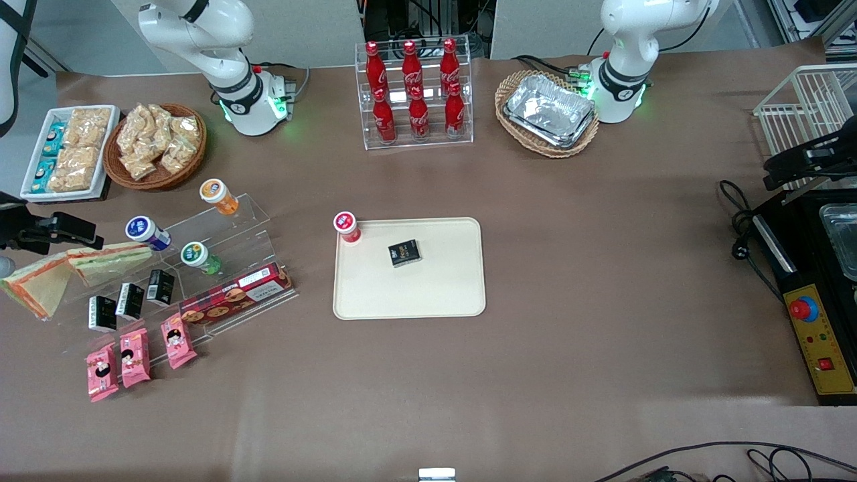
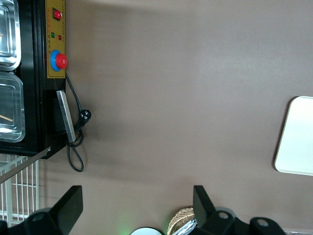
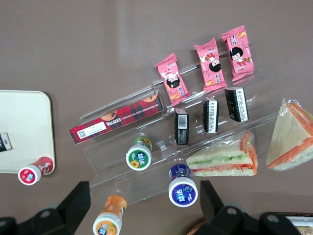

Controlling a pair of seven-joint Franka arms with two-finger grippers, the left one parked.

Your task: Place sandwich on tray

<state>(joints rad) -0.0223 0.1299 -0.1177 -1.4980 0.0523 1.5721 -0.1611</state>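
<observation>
The sandwich point(image 1: 35, 289) is a clear-wrapped wedge with a broad orange-red band. It lies on the table at the working arm's end and also shows in the right wrist view point(image 3: 291, 142). Beside it lies a similar wedge with a pale green side point(image 1: 110, 258). The cream tray point(image 1: 408, 298) sits mid-table and holds a red-capped bottle point(image 1: 347, 227) and a small black box point(image 1: 404, 253). My gripper point(image 1: 50, 231) hangs open and empty above the table, a little farther from the front camera than the sandwich. In the wrist view the gripper point(image 3: 142, 205) is spread wide over the shelf bottles.
A stepped acrylic shelf point(image 1: 221, 268) beside the sandwiches holds small bottles, black boxes, a plaid cookie box and pink packets. A snack basket point(image 1: 155, 144) and a white snack tray point(image 1: 67, 150) stand near the arm's base. A cola rack point(image 1: 415, 94) and foil trays point(image 1: 549, 110) stand farther back.
</observation>
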